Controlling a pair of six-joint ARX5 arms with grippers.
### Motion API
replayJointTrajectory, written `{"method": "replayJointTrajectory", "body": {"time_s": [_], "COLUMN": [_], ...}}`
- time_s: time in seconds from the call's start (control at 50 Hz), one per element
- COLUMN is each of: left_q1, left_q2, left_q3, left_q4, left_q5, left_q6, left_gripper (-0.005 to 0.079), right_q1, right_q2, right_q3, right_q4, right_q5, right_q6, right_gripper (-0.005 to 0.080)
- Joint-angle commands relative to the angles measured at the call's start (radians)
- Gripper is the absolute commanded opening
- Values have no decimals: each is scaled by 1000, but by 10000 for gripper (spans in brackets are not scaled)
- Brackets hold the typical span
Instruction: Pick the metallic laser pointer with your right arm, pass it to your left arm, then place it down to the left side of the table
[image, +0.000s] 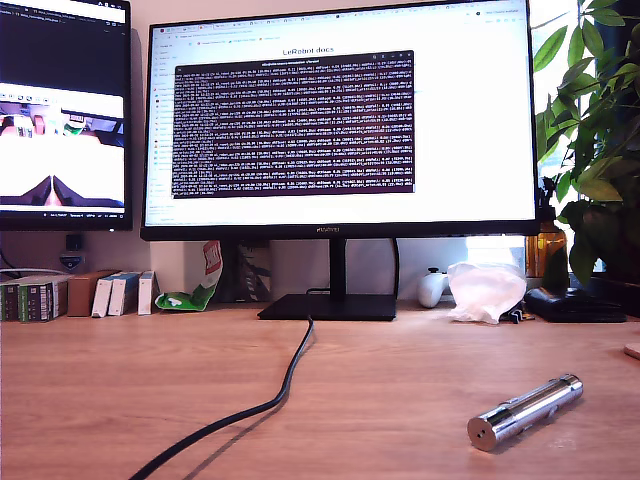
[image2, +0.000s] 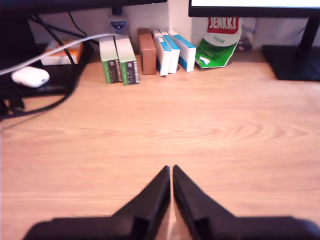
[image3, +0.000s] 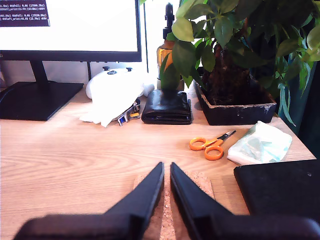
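The metallic laser pointer (image: 524, 412), a shiny ringed chrome cylinder, lies slantwise on the grained wooden table (image: 400, 390) near its front edge, toward the exterior view's right, a black cable (image: 262, 405) curving well apart. My first gripper (image2: 172, 170) and my second gripper (image3: 166, 166) hover with wedge-shaped black jaws nearly together, holding nothing.

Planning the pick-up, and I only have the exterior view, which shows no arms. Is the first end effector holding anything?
Observer: No. The first end effector is shut and empty, over bare table.
Operator: And the second?
Observer: The second end effector is shut and empty too, above a cork coaster.
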Motion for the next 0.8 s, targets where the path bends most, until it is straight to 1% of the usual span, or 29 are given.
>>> {"method": "replayJointTrajectory", "body": {"time_s": [0.0,0.1,0.2,0.34,0.44,0.46,0.5,0.54,0.56,0.58,0.6,0.62,0.64,0.7,0.78], "left_q1": [-2,-2,-2,-2,-2,-2,-2,-2,-2,-2,-2,-2,-2,-2,-2], "left_q2": [-7,-7,-7,-7,-7,-7,-7,-7,-7,-7,-7,-7,-7,-7,-7], "left_q3": [-28,-28,-28,-28,-28,-28,-28,-28,-28,-28,-28,-28,-28,-28,-27], "left_q4": [-8,-8,-8,2,29,29,29,29,29,31,36,43,52,101,197], "left_q5": [-1,-2,-2,0,9,9,10,9,9,10,10,10,10,30,83], "left_q6": [10,10,10,4,-64,-82,-101,-149,-149,-196,-219,-219,-250,-276,-291], "left_gripper": [-24,-24,-24,-24,-24,-24,-24,-24,-24,-24,-24,-24,-24,-24,-24], "right_q1": [-2,-2,-1,-1,-1,-1,-1,-1,-1,-1,-1,-1,-1,-1,-1], "right_q2": [-7,-7,-7,-7,-7,-7,-7,-7,-7,-7,-7,-7,-7,-7,-7], "right_q3": [-18,-18,-18,-18,-18,-18,-18,-18,-18,-18,-18,-18,-18,-18,-17], "right_q4": [7,7,11,66,126,128,131,130,129,126,122,120,120,129,176], "right_q5": [0,-1,-18,-18,-20,-26,-28,-29,-30,-30,-32,-38,-46,-53,-71], "right_q6": [0,5,50,118,180,229,263,283,299,308,321,335,365,394,449], "right_gripper": [-13,-13,-13,-13,-12,-11,-12,-12,-12,-12,-12,-12,-12,-12,-12]}}
